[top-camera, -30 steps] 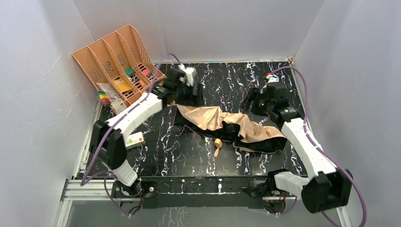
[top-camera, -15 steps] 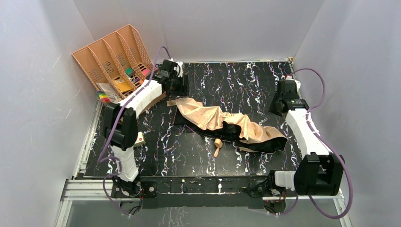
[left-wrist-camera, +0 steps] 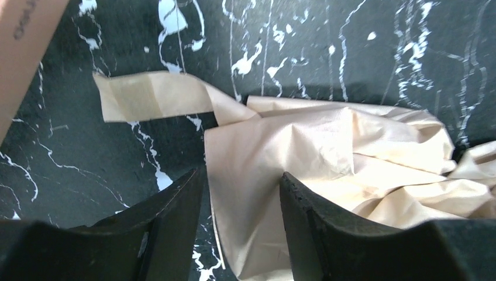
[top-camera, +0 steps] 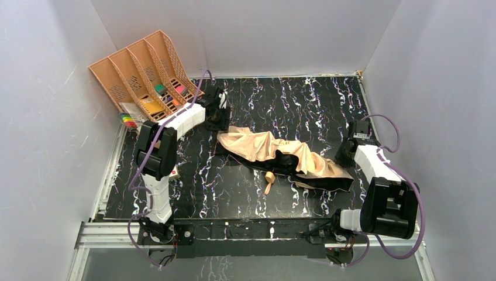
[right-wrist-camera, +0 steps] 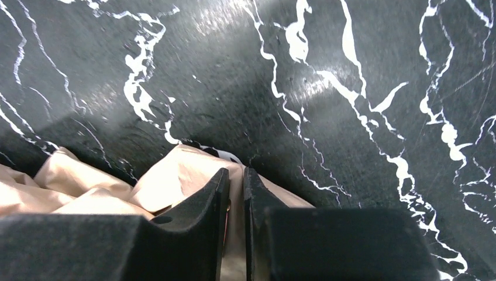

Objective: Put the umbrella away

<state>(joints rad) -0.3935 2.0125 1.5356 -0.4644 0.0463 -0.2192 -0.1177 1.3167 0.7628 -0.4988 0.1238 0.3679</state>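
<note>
Black, white-veined tabletop (top-camera: 234,196) carries everything. Nearest the arm bases lies the umbrella's short tan handle (top-camera: 269,179), pointing toward the near edge. Just beyond it the umbrella (top-camera: 263,145) sprawls unfolded across the middle of the table, a crumpled ridge of pale tan fabric with its black underside showing along the near side.

At the umbrella's right end sits the right gripper (right-wrist-camera: 235,171), low over the fabric edge. Its jaws are nearly together, with only a thin slit between them – whether they nip the cloth cannot be told.

Farther back, at the umbrella's far-left end, the left gripper (left-wrist-camera: 241,175) points down at the table. Its jaws stand partly apart, a flat edge of tan fabric lying in the gap between the two black fingers (left-wrist-camera: 175,205) – nothing visibly pinched. A loose strip of fabric reaches out to the left of it.

In the far left corner stands a peach-orange divided file tray (top-camera: 126,73), with small coloured items in its compartments.
</note>
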